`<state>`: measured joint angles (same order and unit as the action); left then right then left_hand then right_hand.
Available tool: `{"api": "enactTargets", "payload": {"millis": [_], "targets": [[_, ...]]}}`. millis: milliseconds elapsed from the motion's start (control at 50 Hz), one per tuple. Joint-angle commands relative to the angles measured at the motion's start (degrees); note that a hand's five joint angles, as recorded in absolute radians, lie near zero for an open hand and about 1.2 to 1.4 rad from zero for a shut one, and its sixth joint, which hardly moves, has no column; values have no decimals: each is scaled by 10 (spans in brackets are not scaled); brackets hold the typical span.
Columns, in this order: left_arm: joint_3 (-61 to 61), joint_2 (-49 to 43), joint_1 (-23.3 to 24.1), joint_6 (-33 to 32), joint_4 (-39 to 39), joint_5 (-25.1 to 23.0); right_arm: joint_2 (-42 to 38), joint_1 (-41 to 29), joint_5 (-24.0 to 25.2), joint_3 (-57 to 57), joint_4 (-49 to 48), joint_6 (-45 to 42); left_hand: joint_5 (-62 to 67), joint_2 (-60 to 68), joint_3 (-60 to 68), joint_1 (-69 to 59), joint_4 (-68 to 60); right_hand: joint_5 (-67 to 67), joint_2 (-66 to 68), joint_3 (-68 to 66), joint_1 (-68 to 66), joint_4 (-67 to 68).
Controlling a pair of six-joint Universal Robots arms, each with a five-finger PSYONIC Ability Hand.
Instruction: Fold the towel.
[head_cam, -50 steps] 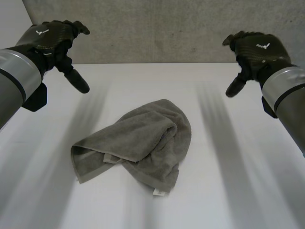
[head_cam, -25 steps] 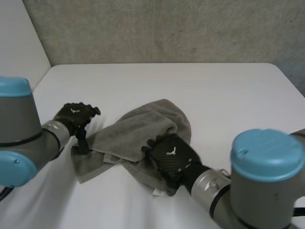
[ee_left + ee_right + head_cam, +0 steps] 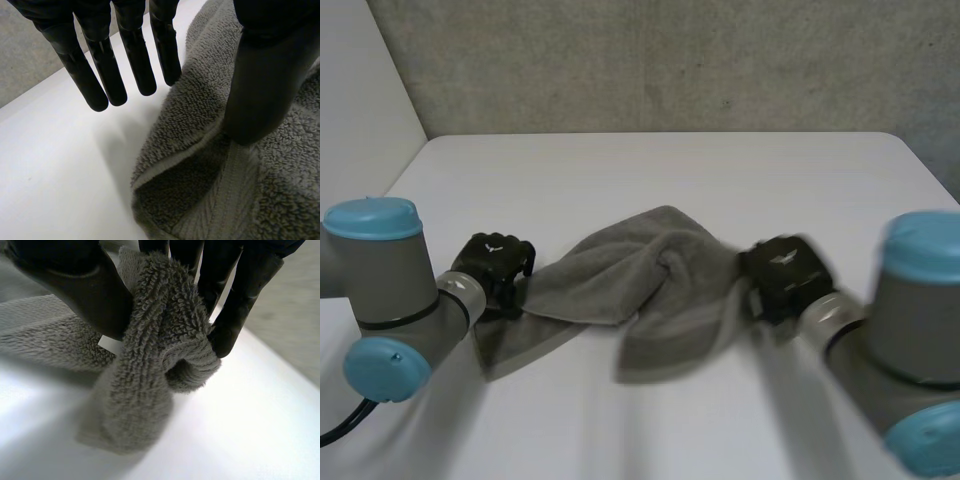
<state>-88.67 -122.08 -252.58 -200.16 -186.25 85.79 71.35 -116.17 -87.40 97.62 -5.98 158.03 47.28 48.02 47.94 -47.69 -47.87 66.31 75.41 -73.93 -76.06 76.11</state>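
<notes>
Towel (image 3: 620, 280) on bench (image 3: 670, 170), far side free.
Right robot hand (image 3: 782, 275) pinches right edge; left robot hand (image 3: 495, 262) spread at left.

A white desk (image 3: 670, 170) with rounded far corners carries a single item: a rumpled grey-brown towel (image 3: 620, 275) lying on its near half, roughly midway across. The cloth is bunched into loose, overlapping folds. Its looped pile and a flat woven border band show along one edge. One end is raised just clear of the surface while the rest lies on the white top.
</notes>
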Motion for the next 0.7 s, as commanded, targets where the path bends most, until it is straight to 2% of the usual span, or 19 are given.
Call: {"api": "enactTargets", "payload": {"millis": [20,60,140,180,220,240,260,280,360,420,460,500,700], "targets": [[-15,8,28,1,-14,0,80,132,78,37,10,-38,-141,-48,-48,45,47,37,46,-61,-39,39],[-18,10,38,1,-16,0,82,171,107,40,12,-38,-141,-48,-48,45,47,37,46,-61,-39,39],[-28,20,66,1,-20,0,79,212,115,37,13,-40,-141,-48,-48,45,47,37,46,-61,-39,39],[-32,25,73,0,-24,1,72,223,115,34,15,-41,-141,-48,-48,45,47,-13,-4,-11,11,-11],[-36,30,79,0,-28,0,68,227,112,34,24,-45,-141,-48,-48,45,47,-518,-509,494,516,-516],[-40,33,82,0,-33,1,68,227,112,34,24,-45,-141,-48,-48,45,47,-521,-512,497,519,-519],[-41,33,82,0,-33,1,66,227,109,35,32,-50,-141,-48,-48,45,47,-648,-639,624,645,-646],[-45,36,84,0,-39,1,66,227,106,37,37,-51,-141,-48,-48,45,47,-663,-654,639,661,-661],[-53,38,84,-1,-47,1,78,225,104,49,39,-49,-144,-52,-51,48,50,-663,-654,639,661,-661],[-57,39,83,-1,-49,1,124,211,101,69,43,-48,-144,-52,-51,48,50,-663,-654,639,661,-661],[-61,40,82,-1,-49,0,150,197,106,81,47,-46,-146,-53,-53,50,52,-634,-625,610,631,-632],[-66,40,80,-1,-53,0,191,169,110,103,49,-45,-149,-57,-56,53,55,-532,-523,508,529,-530],[-71,42,74,-1,-89,1,200,94,122,158,57,-45,-158,-65,-64,62,64,-444,-435,420,441,-442]]}}
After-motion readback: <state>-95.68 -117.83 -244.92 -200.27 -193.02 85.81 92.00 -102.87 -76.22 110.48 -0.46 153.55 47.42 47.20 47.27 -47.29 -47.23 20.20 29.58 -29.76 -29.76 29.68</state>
